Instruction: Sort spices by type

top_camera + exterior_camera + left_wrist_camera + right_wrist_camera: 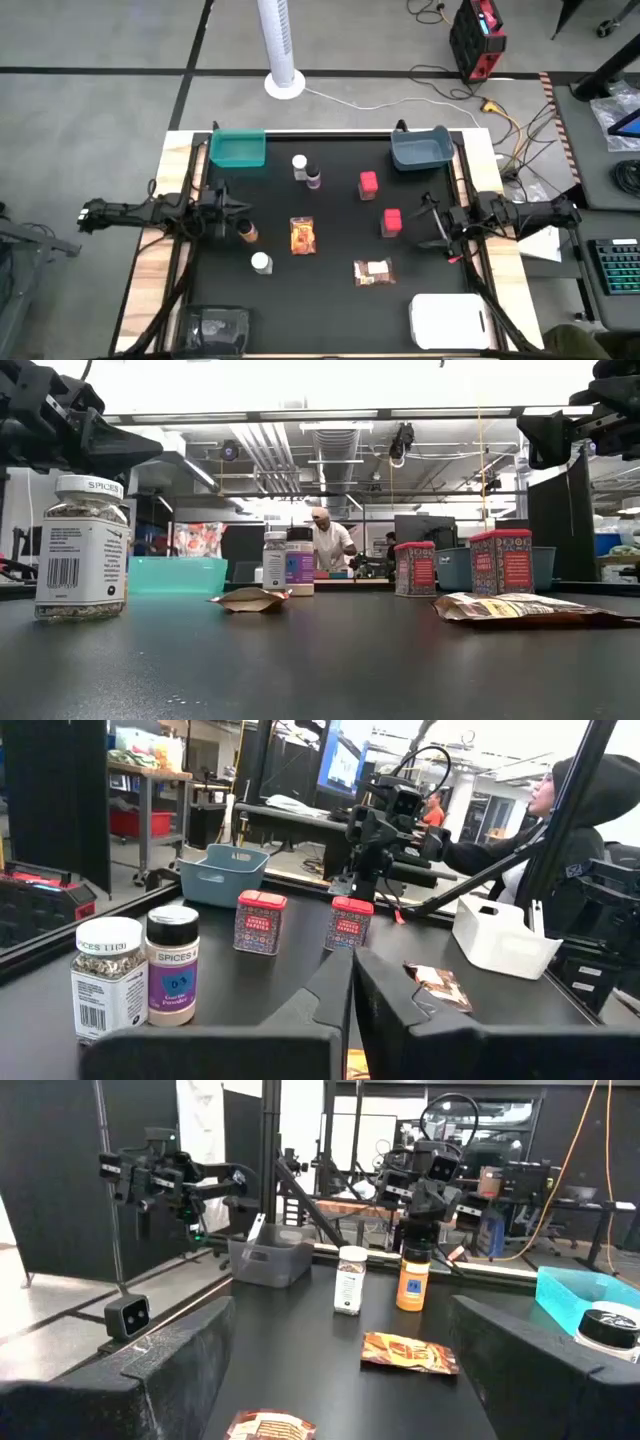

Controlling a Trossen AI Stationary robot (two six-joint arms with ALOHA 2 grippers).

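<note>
Two tins (368, 183) stand between packets (302, 236) and bin (420, 150).

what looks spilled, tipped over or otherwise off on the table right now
Nothing stands out. The bottles and red tins stand upright, the orange packet and brown packet lie flat and closed, and nothing has spilled on the black table.

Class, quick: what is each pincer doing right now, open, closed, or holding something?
Left pincer: closed, holding nothing, above the black table.
Right pincer: open, holding nothing, above the table's right side.
</note>
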